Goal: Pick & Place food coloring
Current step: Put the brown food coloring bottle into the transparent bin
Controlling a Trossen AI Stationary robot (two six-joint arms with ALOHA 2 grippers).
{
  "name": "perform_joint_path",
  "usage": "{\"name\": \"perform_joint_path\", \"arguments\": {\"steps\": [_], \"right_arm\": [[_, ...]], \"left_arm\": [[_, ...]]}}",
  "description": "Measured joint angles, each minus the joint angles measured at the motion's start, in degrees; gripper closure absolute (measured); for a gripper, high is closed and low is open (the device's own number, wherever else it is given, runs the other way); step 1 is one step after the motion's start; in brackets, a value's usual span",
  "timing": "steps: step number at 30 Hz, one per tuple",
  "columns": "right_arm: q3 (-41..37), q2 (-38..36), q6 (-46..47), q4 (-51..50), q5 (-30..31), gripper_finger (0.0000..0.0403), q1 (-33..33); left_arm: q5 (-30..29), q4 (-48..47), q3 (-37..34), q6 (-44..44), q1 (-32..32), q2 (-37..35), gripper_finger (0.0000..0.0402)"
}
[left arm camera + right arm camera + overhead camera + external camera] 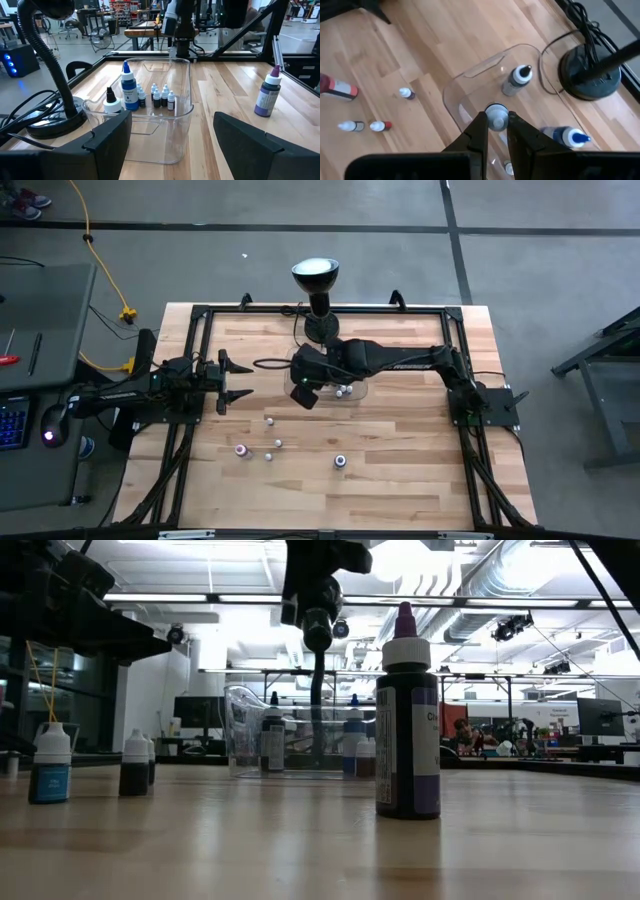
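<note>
Small dropper bottles of food coloring stand upright on the wood table (400, 480): several loose ones (268, 421) (278, 444) (241, 450) and a purple one (340, 462) (407, 720) nearer the front. More bottles (160, 96) stand inside the clear plastic tray (352, 392) (150, 145), a blue one (129, 87) among them. My right gripper (303, 392) (497, 127) hangs over the tray, shut on a white-capped bottle (496, 116). My left gripper (232, 380) (175, 142) waits open at the tray's left. My right gripper pinches a small bottle between its two fingers (481, 129), just below the whitish cap (496, 114). The fingers come from above, pointing down. The bottle stands upright in the hold above the tray's floor; its lower end is hidden by the fingers.
A black gooseneck lamp (316, 280) stands on its round base (590, 75) right behind the tray, with a cable (580, 20) beside it. A black frame rail (320, 310) runs around the tabletop. Bare wood lies to the right of the tray.
</note>
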Motion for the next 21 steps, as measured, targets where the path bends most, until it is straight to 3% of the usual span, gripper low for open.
{"name": "perform_joint_path", "arguments": {"steps": [14, 21], "right_arm": [[-0.02, 0.02, 5.53, -3.40, -3.77, 0.0361, 0.97], [-9.88, -1.80, 7.88, 1.83, -7.88, 0.0361, 2.03]], "left_arm": [[0.00, 0.00, 0.00, 0.01, 0.00, 0.02, 0.0124], [0.00, 0.00, -0.02, 0.00, 0.01, 0.02, 0.0124]]}}
